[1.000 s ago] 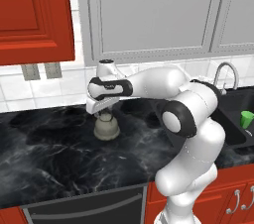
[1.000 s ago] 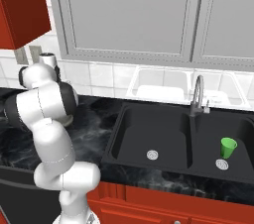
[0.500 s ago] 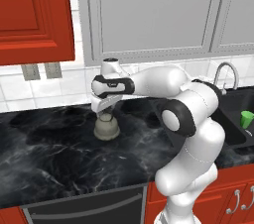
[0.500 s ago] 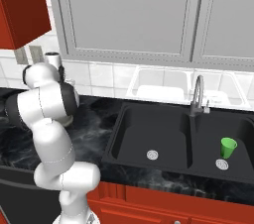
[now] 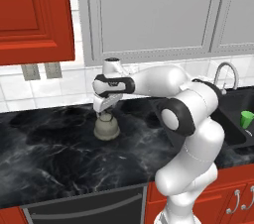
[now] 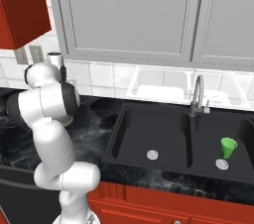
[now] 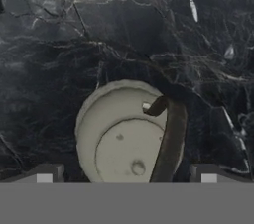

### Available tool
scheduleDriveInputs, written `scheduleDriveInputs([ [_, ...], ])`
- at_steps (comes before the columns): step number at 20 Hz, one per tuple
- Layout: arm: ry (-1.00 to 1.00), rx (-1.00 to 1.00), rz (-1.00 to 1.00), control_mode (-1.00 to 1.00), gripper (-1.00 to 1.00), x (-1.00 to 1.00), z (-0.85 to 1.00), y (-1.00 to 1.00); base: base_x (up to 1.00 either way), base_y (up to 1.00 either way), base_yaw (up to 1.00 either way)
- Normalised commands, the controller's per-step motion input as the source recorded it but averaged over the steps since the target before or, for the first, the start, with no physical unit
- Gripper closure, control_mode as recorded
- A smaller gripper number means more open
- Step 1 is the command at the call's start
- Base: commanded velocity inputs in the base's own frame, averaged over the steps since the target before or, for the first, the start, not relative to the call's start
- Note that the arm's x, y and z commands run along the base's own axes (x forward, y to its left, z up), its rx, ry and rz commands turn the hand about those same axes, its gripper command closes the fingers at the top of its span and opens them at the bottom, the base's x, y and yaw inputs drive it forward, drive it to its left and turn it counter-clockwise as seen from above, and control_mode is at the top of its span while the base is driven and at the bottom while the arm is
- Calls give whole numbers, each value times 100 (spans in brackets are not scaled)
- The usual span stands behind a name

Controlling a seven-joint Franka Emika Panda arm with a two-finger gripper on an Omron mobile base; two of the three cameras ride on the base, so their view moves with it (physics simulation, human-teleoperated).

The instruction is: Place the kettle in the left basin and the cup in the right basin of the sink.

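The beige-grey kettle (image 5: 105,128) stands upright on the black marble counter, left of the sink. My gripper (image 5: 105,113) hangs straight above it, open, pointing down at the lid. In the hand view the kettle (image 7: 119,134) lies between my two spread fingertips (image 7: 44,173), its arched handle crossing right of centre; the gripper (image 7: 126,174) holds nothing. The green cup (image 6: 228,147) stands upright in the narrower right basin (image 6: 218,124) beside its drain, also visible as the cup (image 5: 246,119) at the right edge. The wider left basin (image 6: 144,129) holds just its drain.
A chrome gooseneck faucet (image 6: 197,94) rises behind the divider of the black sink (image 6: 115,141). A white dish rack (image 6: 158,84) sits against the tiled wall behind the sink. Red and grey cabinets hang overhead. Two wall outlets (image 5: 40,71) are behind the kettle.
The hand has turned at the wrist and shifted slightly to the right over the kettle. Kettle and cup have stayed where they were.
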Motion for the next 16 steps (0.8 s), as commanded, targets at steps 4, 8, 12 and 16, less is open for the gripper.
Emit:
scheduleDriveInputs([
  [4, 0, 0, 0, -100, -100, 0, -9, 47, 0, 0, 0],
  [8, 0, 0, 0, -100, -100, 0, -3, 40, 0, 0, 0],
  [12, 0, 0, -1, -100, 100, 0, -5, 10, 0, 0, 0],
  [16, 0, 0, 0, -100, 100, 0, -2, 0, 0, 0, 0],
])
